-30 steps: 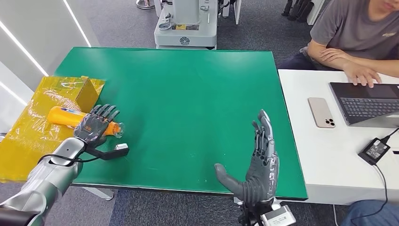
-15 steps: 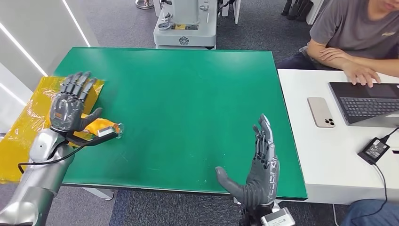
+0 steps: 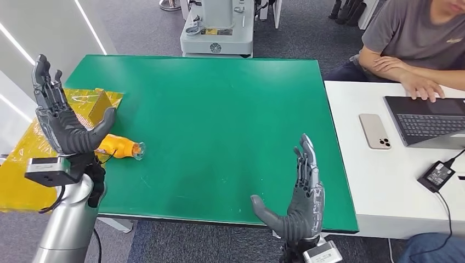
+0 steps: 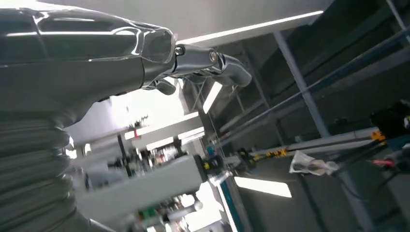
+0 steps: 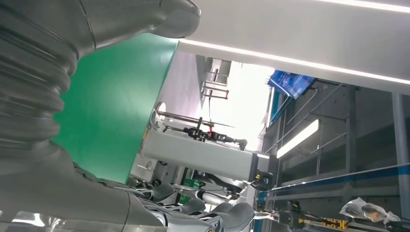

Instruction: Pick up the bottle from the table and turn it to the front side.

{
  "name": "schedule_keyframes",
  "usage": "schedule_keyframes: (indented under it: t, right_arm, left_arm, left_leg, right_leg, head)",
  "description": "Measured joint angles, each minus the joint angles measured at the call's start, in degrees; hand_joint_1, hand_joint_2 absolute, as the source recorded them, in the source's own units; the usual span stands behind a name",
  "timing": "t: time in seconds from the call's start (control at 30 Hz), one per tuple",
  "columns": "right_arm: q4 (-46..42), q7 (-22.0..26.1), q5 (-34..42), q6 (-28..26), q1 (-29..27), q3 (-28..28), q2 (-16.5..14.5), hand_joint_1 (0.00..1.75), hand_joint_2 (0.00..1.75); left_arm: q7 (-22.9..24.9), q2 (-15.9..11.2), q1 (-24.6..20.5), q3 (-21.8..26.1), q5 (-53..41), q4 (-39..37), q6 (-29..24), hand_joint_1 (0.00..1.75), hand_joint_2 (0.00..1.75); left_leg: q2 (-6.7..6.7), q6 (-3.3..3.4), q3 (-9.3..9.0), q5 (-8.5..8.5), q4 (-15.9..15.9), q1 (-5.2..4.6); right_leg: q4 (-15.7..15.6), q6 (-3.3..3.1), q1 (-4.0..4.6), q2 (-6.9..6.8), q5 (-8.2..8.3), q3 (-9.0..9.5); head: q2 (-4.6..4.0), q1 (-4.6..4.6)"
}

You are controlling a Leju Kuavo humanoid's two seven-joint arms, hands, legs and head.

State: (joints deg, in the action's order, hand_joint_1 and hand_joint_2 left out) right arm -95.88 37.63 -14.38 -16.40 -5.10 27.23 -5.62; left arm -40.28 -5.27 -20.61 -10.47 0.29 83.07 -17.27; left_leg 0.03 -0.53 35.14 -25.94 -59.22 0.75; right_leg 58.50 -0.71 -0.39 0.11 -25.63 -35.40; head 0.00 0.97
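An orange bottle with a clear cap lies on its side at the left edge of the green table, partly hidden behind my left hand. That hand is raised above the bottle, palm upright, fingers spread, holding nothing. In the left wrist view the left hand points up at the ceiling. My right hand stands open near the table's front edge, fingers up, empty. The right wrist view shows the right hand beside the green surface.
Yellow plastic wrapping with a yellow box lies left of the bottle. A white desk to the right carries a phone, a laptop and a charger. A person sits there. A machine base stands behind the table.
My left hand has lifted off the bottle and swung up and left, turning upright with fingers spread. The bottle stays lying on the table. The right hand has not moved.
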Motion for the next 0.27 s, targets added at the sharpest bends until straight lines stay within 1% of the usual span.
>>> schedule_keyframes:
  t: [0.07,0.1,0.23,0.27]
  right_arm:
    - [0.1,0.0,0.3,0.2,0.1,0.0,0.0,0.0,1.75]
    - [0.1,0.0,0.4,0.2,0.1,-0.1,0.0,0.0,1.75]
    - [0.2,0.0,0.2,-1.0,0.6,-0.1,0.0,0.0,1.75]
    - [0.2,0.0,0.1,-1.2,0.6,-0.1,0.0,0.0,1.75]
  left_arm:
    - [0.7,1.9,0.9,-0.6,1.6,0.4,2.2,0.0,1.75]
    - [1.0,2.8,1.4,-1.3,1.2,0.3,2.5,0.0,1.75]
    - [1.9,6.9,3.8,-5.8,-1.0,-0.9,2.3,0.0,1.75]
    - [1.9,7.5,4.2,-6.4,-1.2,-1.1,2.3,0.0,1.75]
  left_leg:
    - [0.0,0.0,0.0,0.0,0.0,0.01]
    - [0.0,0.0,0.0,0.0,0.0,0.01]
    - [-0.01,0.01,0.02,-0.01,0.0,0.0]
    - [-0.01,0.01,0.02,-0.02,0.0,-0.01]
  right_leg:
    - [0.0,0.0,0.0,0.0,0.0,-0.01]
    - [0.0,0.0,0.0,0.0,0.0,-0.01]
    - [0.0,0.01,0.0,0.0,-0.01,-0.01]
    - [0.0,0.01,0.0,0.0,-0.01,-0.01]
  head:
    - [0.0,0.01]
    - [0.0,0.01]
    - [0.0,-0.01]
    - [0.0,-0.01]
